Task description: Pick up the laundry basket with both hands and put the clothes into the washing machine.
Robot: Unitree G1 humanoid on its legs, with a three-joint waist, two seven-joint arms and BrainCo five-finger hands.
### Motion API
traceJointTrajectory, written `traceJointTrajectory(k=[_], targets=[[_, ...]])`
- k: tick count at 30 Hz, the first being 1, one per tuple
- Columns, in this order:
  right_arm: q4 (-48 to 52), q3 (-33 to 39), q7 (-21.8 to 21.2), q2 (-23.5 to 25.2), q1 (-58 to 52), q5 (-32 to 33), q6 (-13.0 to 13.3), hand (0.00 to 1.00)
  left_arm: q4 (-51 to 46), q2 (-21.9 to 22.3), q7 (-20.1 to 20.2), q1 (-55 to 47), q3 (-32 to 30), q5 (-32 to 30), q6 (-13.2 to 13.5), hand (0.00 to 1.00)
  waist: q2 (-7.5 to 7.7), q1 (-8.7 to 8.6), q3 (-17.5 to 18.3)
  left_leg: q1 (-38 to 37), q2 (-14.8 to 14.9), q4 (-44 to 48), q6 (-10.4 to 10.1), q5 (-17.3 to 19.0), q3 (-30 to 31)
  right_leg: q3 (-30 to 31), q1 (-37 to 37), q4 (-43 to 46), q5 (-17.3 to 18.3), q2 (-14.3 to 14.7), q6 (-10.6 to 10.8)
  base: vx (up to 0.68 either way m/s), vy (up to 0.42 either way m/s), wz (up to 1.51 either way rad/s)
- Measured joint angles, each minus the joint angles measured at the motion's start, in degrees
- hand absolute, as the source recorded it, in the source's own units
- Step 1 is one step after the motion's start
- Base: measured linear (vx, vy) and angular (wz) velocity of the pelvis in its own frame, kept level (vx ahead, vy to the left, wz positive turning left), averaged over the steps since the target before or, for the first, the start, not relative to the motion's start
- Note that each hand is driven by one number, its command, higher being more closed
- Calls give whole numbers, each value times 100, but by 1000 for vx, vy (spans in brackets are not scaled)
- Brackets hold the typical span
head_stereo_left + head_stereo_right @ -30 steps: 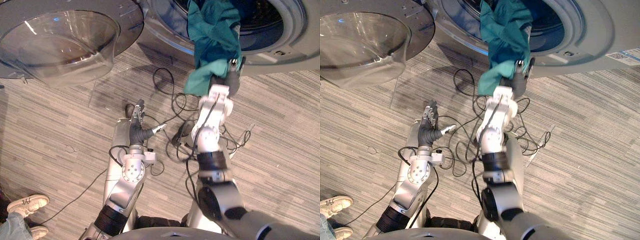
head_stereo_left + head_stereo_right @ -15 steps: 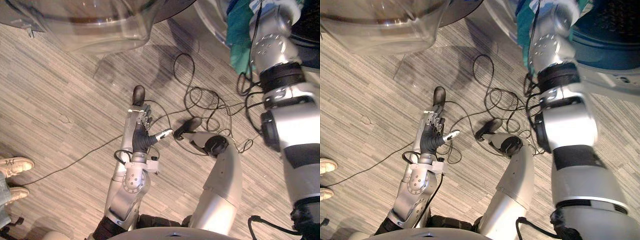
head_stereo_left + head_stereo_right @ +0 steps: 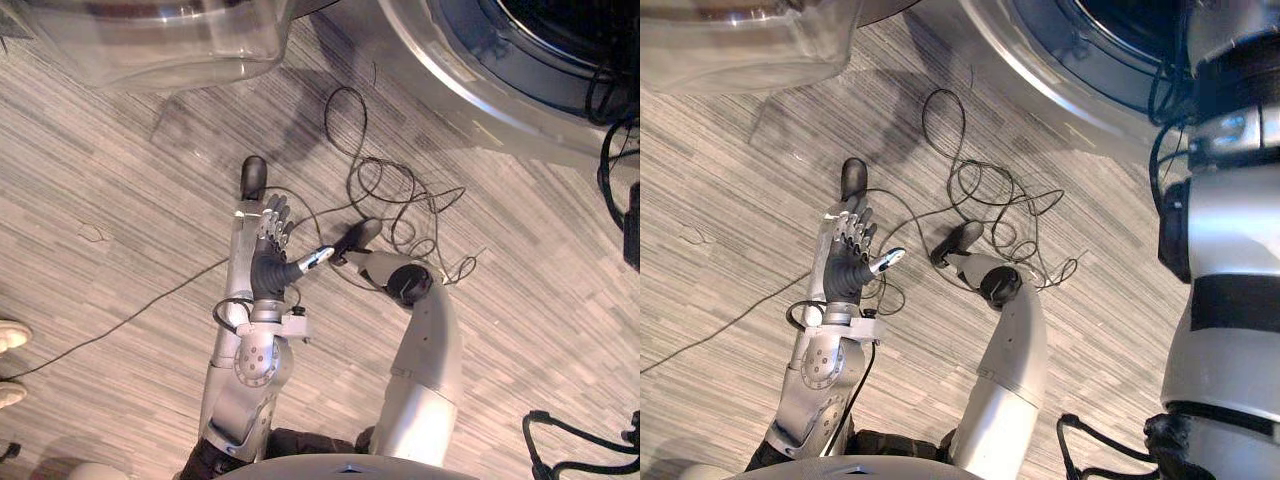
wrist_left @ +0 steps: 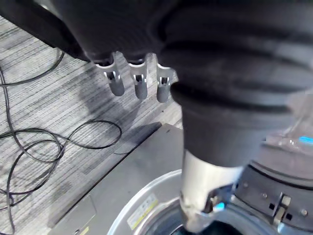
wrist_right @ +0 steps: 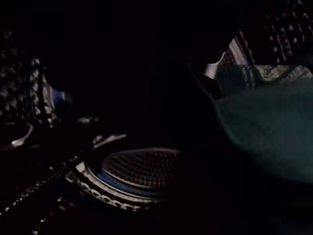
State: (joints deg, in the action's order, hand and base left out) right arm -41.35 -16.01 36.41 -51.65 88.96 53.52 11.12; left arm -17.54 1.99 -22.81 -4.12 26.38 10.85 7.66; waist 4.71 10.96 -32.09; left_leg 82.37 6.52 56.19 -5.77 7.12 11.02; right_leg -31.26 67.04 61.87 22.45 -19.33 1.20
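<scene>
The washing machine's round opening lies at the upper right, with its glass door swung out at the upper left. My right arm runs up the right side into the drum. In the right wrist view, teal cloth lies in the dark drum beside its perforated wall; that hand's fingers are lost in the dark. My left hand hangs over the floor below the door, open with straight fingers and nothing in it.
Grey striped wood flooring spreads between me and the machine. A person's white shoes show at the left edge. The left wrist view looks down on the machine's grey front panel.
The camera has tilted down and nearer to the machine. My right arm has reached up into the drum, taking in the teal cloth that hung from the opening. The left hand has kept its pose.
</scene>
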Motion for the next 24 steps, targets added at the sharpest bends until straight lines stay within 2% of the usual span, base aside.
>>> traceJointTrajectory(k=[1, 2, 4, 5, 6, 8, 11, 13, 17, 21, 24], targets=[[425, 476, 195, -289, -644, -78, 3, 100, -53, -1, 8, -5, -5, -27, 5, 0, 82, 102, 6, 0, -38, -49, 2, 0, 6, -138, -59, -25, -3, -88, -2, 34, 22, 26], [494, 600, 299, -403, -917, -210, 22, 100, -111, -1, 6, -43, -36, -92, 4, 0, 82, 112, 6, -5, -75, -56, 49, 3, 2, -221, -122, -33, -4, -158, -1, 41, 30, 26], [421, 369, 415, -443, -981, -259, 91, 100, -282, -13, -7, -117, -64, -110, 41, 0, 81, 75, 7, -42, -84, -26, 146, 60, -99, -247, -163, -49, -75, -248, 78, 35, 62, -1], [251, -234, 415, -423, -759, -335, 148, 0, -302, -19, -16, -119, -59, -176, 53, 0, 78, 3, 8, -99, -47, 9, 226, 108, -229, -216, -187, -114, -92, -272, 94, 17, 88, -38], [121, -585, 407, -302, -567, -435, 153, 0, -301, -34, -17, -121, -22, -265, 48, 0, 80, -19, 7, -128, 29, 103, 320, 164, -366, -203, -213, -177, -95, -273, 88, 0, 71, -45], [-228, -627, 391, 99, -271, -413, 183, 0, -285, -51, -23, -122, 23, -270, 40, 0, 79, -85, 9, -174, 107, 155, 377, 200, -472, -195, -244, -234, -177, -262, 30, -32, 51, -36], [-912, -598, 358, 800, -230, -170, 237, 0, -163, -95, -50, -185, 125, -267, -23, 0, 104, -193, 28, -400, 98, 39, 372, 204, -510, -136, -390, -330, -238, -246, 46, -61, 23, -5], [-1232, -579, 305, 1164, -227, -66, 209, 0, -84, -105, -66, -237, 131, -261, -35, 0, 104, -188, 31, -533, 94, -112, 341, 174, -562, -68, -427, -381, -270, -238, 16, -116, 11, -2], [-1763, -878, -26, 1824, -68, 447, 4, 0, 40, -162, -71, -244, 112, -204, -41, 0, 100, -166, 40, -656, 129, -559, 295, -91, -620, -138, -431, -703, -440, -169, 10, -120, 5, -6], [-1829, -1043, -332, 1986, -34, 466, -249, 0, 43, -149, -69, -241, 112, -137, -41, 0, 96, -146, 42, -649, 158, -677, 283, -238, -597, -203, -428, -781, -513, -120, -50, -80, -13, 0], [-1826, -1376, -660, 1914, -36, -165, -546, 0, 64, -146, -66, -241, 88, -77, -40, 0, 95, -150, 43, -642, 187, -707, 287, -277, -593, -217, -432, -848, -581, -71, -79, -42, -10, -5]])
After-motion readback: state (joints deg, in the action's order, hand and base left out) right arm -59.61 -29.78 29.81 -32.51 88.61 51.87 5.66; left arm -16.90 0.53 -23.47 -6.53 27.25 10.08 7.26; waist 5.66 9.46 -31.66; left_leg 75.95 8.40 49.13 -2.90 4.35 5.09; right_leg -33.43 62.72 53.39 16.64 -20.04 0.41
